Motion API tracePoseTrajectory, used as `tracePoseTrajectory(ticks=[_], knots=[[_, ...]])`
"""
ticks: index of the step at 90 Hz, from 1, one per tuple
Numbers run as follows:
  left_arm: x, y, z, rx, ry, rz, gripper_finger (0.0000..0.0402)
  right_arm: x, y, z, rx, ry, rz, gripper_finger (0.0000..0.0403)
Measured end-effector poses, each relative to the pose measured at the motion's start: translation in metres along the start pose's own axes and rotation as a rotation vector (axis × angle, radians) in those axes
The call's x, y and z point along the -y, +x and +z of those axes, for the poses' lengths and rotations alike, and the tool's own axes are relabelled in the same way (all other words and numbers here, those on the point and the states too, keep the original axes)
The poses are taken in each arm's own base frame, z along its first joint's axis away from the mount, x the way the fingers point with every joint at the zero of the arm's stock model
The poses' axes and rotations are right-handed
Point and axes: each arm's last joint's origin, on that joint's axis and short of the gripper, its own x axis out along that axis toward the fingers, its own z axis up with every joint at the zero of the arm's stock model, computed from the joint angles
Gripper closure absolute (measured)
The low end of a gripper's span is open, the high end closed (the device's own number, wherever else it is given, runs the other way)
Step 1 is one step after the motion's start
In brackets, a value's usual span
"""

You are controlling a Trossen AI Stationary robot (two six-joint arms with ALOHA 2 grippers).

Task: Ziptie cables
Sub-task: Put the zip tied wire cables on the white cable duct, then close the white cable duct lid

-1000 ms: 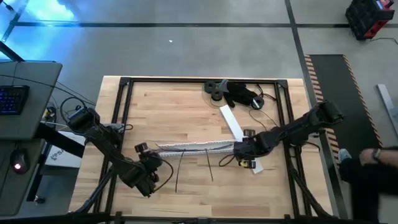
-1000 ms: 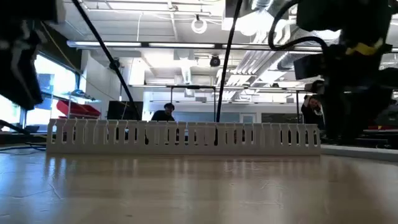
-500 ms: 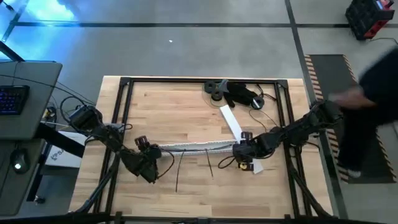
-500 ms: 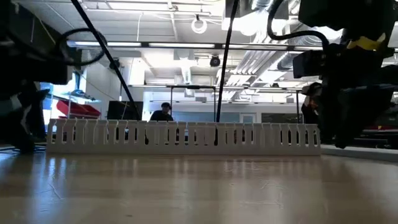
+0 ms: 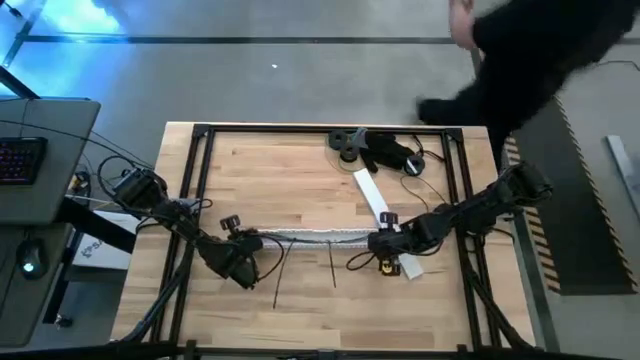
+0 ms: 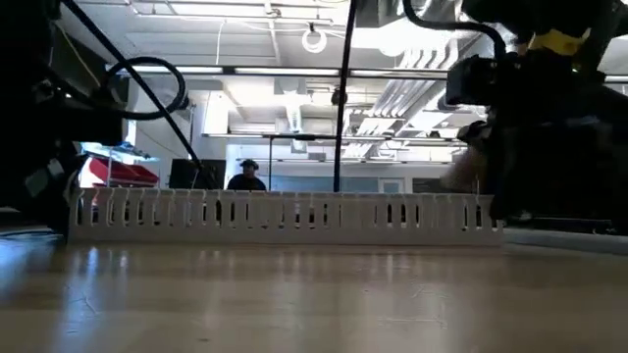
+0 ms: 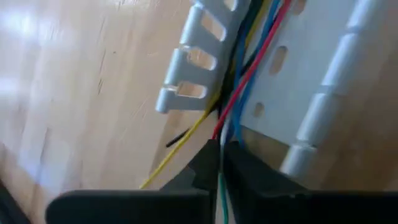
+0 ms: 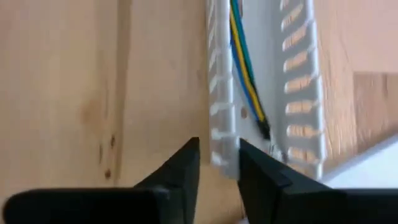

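two dark arms meet at a slotted white wire duct (image 5: 305,236) lying across the middle of the table (image 5: 290,170), one at each end of it. the left claw (image 5: 243,252) sits at the duct's left end; in the left wrist view its fingers (image 7: 205,163) are pinched close together on the cables (image 7: 239,68), a bunch of thin red, blue, yellow, green and black wires that run along inside the duct and come out past its end, the yellow one curving away over the wood. the right claw (image 5: 385,243) sits at the duct's right end; in the right wrist view its two fingers (image 8: 180,171) stand narrowly apart with one slotted side wall of the duct (image 8: 219,99) between them, and the yellow, blue and green cables (image 8: 242,62) lie in the channel just beyond, ending short of that end.

two thin black zip ties stand up from the duct, between the two claws, their tails rising into the air. a flat white strip (image 5: 372,197) lies slanted behind the duct's right end, and further back near the table's far edge sits a bulky black gadget (image 5: 385,152) with a thin cord. in the low view the duct (image 6: 280,213) stands as a long row of white teeth across the table, with a person (image 6: 246,176) far off in the room behind it. from above, a person in dark clothing (image 5: 530,50) shows beyond the table's far right corner.
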Motion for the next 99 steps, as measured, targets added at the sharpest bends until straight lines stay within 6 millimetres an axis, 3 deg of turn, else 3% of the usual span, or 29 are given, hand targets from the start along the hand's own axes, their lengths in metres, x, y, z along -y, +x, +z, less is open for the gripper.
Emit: tracePoseTrajectory(ticks=[16,28,44,63,73,82,99], knots=[[0.001,-0.001,-0.001,0.004,-0.012,-0.006,0.0394,-0.001,0.000,0.002,0.020,-0.009,0.006,0.0392],[0.000,-0.002,-0.002,-0.043,-0.019,-0.015,0.0379,-0.001,0.000,0.003,0.028,0.001,0.008,0.0396],[0.000,-0.020,0.003,-0.130,-0.016,-0.004,0.0322,-0.002,-0.003,0.008,0.079,0.018,0.032,0.0342],[-0.006,-0.047,0.008,-0.165,-0.076,0.100,0.0281,0.002,-0.029,0.016,0.055,0.065,0.026,0.0268],[-0.008,-0.058,0.006,-0.140,-0.190,0.160,0.0280,0.007,-0.044,0.006,0.029,0.146,-0.018,0.0257],[-0.003,-0.063,0.003,-0.061,-0.285,0.141,0.0280,0.002,-0.050,-0.015,0.044,0.229,-0.061,0.0256],[0.014,-0.071,0.000,0.160,-0.391,0.024,0.0280,-0.019,-0.035,-0.052,0.229,0.356,0.046,0.0254]])
